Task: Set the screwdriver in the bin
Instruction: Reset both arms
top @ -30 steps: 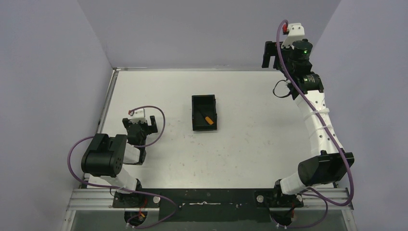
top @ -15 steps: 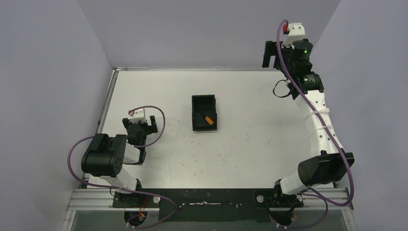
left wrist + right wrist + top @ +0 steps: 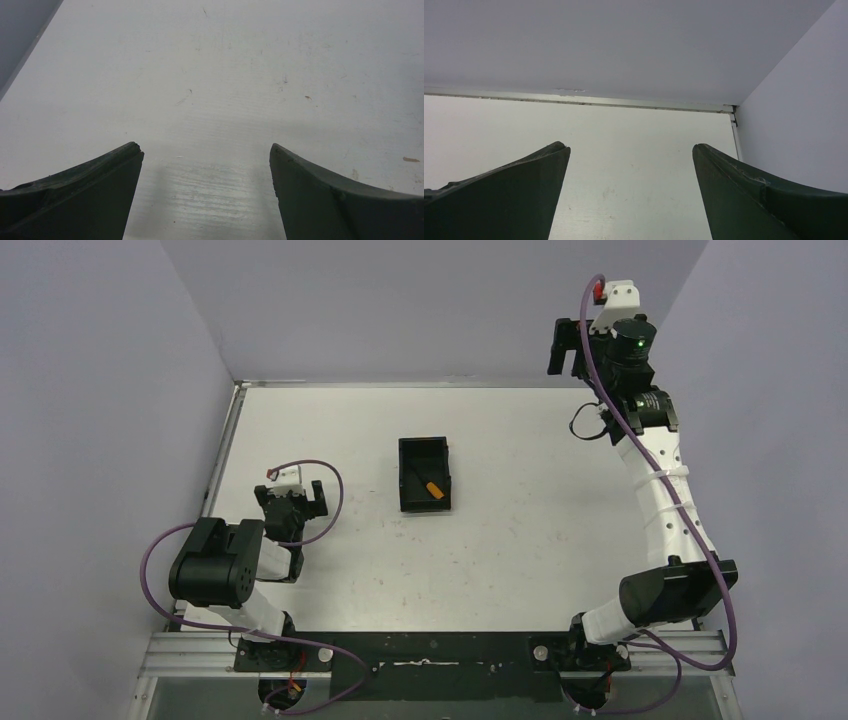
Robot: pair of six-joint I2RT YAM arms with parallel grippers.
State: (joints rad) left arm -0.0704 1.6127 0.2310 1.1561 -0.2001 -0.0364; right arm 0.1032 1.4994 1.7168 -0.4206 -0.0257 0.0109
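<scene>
The screwdriver [image 3: 432, 488] is lying inside the bin [image 3: 404, 480], resting on its floor in the half nearer the arm bases. Its long axis is running diagonally across the tray: the orange handle is pointing toward the near right corner and the thin dark shaft toward the far left.

The left gripper [image 3: 206, 150] is hovering low over the surface [image 3: 520, 500] with its jaws spread wide and nothing between them; its own camera is showing only bare, scuffed white tabletop ahead. From this gripper the bin is sitting off to the right and slightly farther out, well apart from the fingers.

The right gripper [image 3: 630, 147] is hanging high by the far right corner, also spread wide and holding nothing, and is facing the back wall. From it the bin is lying to the left, lower down and back toward the bases, farther off than it is from the left gripper.

Judging by this layout, the placing is looking finished: the tool is sitting wholly within the low walls and neither gripper is touching it. The left arm is the nearer one, should any nudge be wanted, and it would have to travel rightward.
</scene>
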